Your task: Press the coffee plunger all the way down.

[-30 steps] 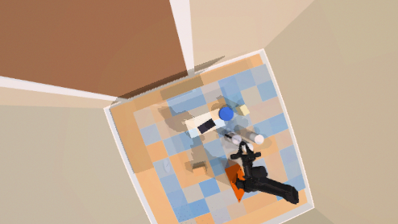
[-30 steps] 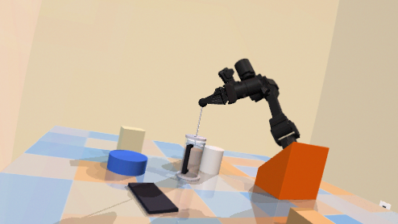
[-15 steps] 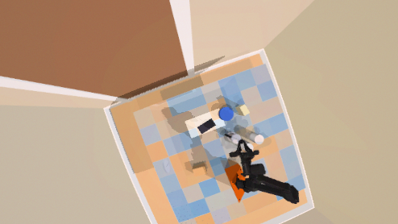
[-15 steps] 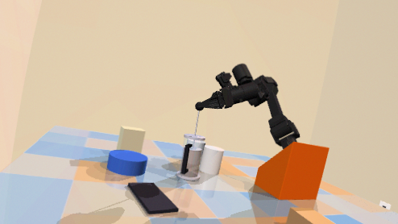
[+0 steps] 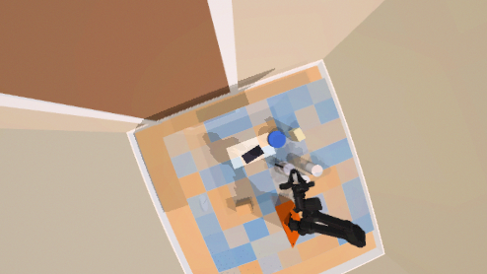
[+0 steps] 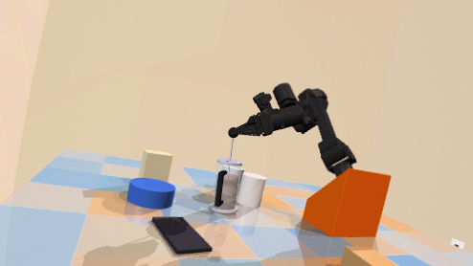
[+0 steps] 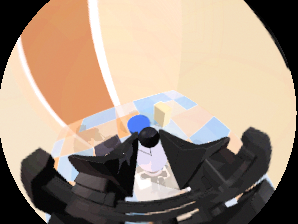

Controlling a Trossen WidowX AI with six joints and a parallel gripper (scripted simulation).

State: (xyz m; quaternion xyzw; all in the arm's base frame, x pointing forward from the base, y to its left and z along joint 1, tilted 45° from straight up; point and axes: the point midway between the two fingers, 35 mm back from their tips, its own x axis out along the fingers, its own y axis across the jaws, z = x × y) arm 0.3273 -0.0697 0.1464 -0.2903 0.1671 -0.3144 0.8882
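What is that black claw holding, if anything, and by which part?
The gripper is shut on the coffee press's plunger, gripping the black knob at the top of its thin rod, above the glass press.

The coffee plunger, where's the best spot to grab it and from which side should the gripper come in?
Grip the black knob on top of the thin rod: it is the only wide, rounded part standing above the press. Come from the side, roughly level, fingers straddling the knob, as the gripper does now, closed on it. That probably leaves a straight push down without tipping the glass.

Arm's fingers (image 5: 294,173) clasp the coffee press (image 5: 299,163) plunger from the side.
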